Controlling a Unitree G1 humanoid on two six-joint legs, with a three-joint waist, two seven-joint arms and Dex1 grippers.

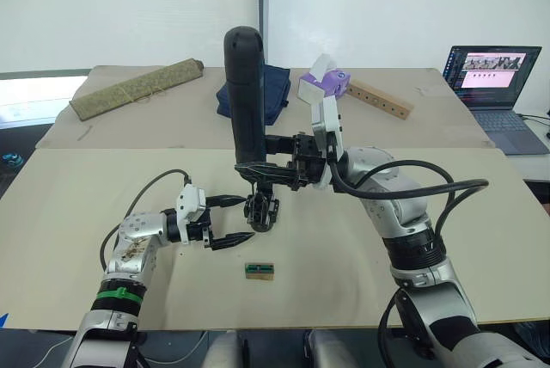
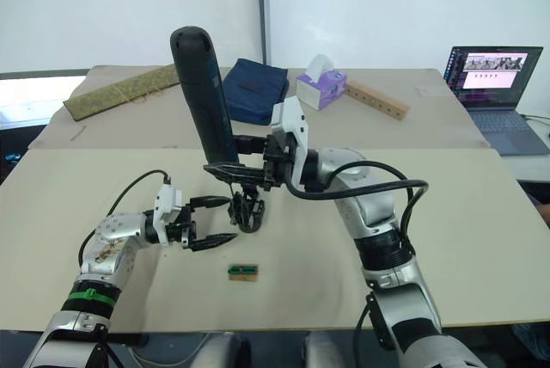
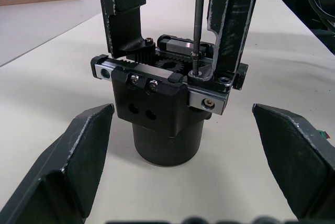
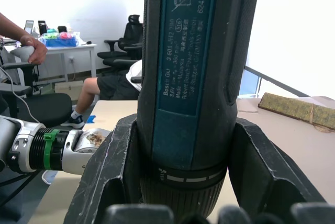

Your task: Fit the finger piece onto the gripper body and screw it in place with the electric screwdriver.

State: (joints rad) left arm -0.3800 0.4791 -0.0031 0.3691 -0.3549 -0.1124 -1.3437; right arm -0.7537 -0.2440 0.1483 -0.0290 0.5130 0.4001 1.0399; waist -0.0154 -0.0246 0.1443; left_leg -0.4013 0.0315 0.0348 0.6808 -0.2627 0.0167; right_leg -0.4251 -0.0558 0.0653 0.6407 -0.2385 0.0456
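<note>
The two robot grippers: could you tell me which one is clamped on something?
The right gripper: its fingers are shut around the upright electric screwdriver. The left gripper is open, its fingers spread apart beside the gripper body, holding nothing.

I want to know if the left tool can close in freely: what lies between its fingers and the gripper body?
Nothing: in the left wrist view bare table separates the open left tool from the gripper body on both sides.
</note>
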